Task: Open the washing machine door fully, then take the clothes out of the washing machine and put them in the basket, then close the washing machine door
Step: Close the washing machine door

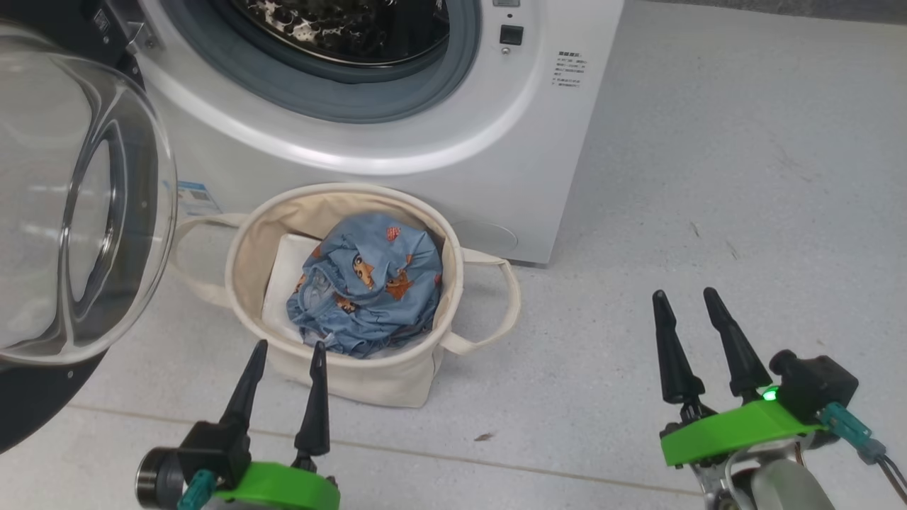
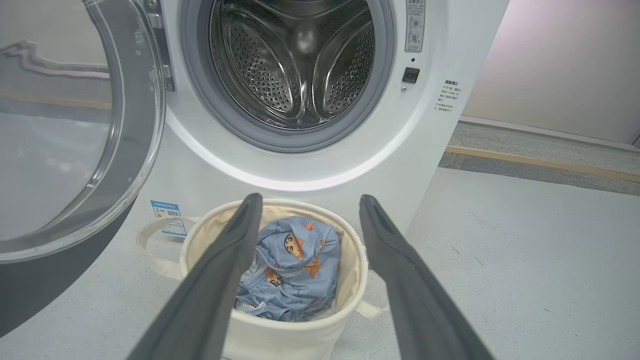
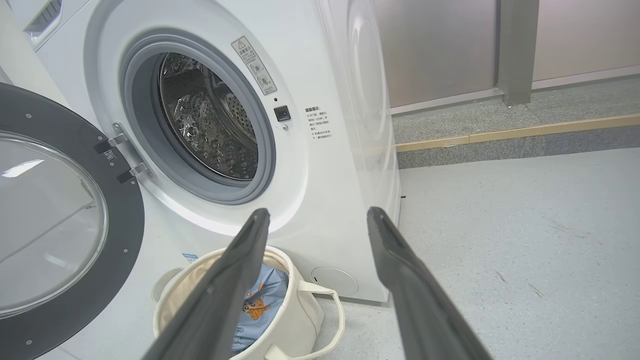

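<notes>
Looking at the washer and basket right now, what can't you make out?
- The drum: cut off by the head view's top edge.
- The basket bottom: hidden under the clothes, head view.
- The washing machine door: cut off at every view's left edge.
- The printed notice: too small to read, head view.

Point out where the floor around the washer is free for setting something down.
Widest free patch: floor right of the washing machine and basket, ahead of the right gripper. A narrower strip lies before the basket, between the left gripper and the right one. Crowded: the left, where the open door hangs beside the basket, itself holding clothes.
</notes>
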Motion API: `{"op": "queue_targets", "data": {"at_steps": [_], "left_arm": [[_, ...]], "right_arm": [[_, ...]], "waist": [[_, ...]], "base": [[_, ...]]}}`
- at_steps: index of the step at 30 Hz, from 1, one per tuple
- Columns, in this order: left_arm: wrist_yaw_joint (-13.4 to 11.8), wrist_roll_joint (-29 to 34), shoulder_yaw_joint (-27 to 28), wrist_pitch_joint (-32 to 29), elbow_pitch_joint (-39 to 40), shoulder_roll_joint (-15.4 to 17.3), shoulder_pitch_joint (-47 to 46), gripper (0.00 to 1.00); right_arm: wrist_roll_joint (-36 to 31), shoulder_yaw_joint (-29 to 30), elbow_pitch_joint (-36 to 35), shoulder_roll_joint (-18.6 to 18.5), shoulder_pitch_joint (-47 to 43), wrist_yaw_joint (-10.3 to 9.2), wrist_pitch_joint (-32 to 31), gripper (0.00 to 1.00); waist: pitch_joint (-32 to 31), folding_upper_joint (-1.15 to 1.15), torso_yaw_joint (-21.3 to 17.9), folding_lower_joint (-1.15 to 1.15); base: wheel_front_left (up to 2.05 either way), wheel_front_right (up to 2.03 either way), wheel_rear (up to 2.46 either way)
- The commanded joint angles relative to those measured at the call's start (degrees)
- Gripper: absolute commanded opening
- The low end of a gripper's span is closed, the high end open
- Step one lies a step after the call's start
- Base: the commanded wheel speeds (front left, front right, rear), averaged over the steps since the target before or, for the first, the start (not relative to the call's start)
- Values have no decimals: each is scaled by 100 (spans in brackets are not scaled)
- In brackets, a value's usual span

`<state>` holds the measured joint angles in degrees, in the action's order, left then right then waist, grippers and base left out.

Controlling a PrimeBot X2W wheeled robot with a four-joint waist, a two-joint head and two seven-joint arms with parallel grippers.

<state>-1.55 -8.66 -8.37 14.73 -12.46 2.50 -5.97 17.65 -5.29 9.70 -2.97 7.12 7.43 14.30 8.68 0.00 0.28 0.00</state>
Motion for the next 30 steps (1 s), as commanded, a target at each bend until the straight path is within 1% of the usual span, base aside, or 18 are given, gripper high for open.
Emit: {"op": "queue_targets", "data": {"at_steps": [1,7,13,30], "left_arm": [[-40,39,162,27,205,38,-212,100],[-86,14,121,27,234,38,-236,100],[-147,-3,102,27,304,38,-232,100],[-398,-118,194,27,620,38,-45,100]], "right_arm": [[-49,-139,-168,10,210,6,70,100],[-53,-108,-177,10,230,6,70,100],[-47,-122,-214,10,230,6,70,100],[-49,-622,-455,10,219,6,70,100]], "waist": [[28,0,32,0],[57,0,140,0],[42,0,367,0],[-40,0,1454,0]], "base": [[-11,11,0],[0,0,0],[0,0,0],[0,0,0]]}}
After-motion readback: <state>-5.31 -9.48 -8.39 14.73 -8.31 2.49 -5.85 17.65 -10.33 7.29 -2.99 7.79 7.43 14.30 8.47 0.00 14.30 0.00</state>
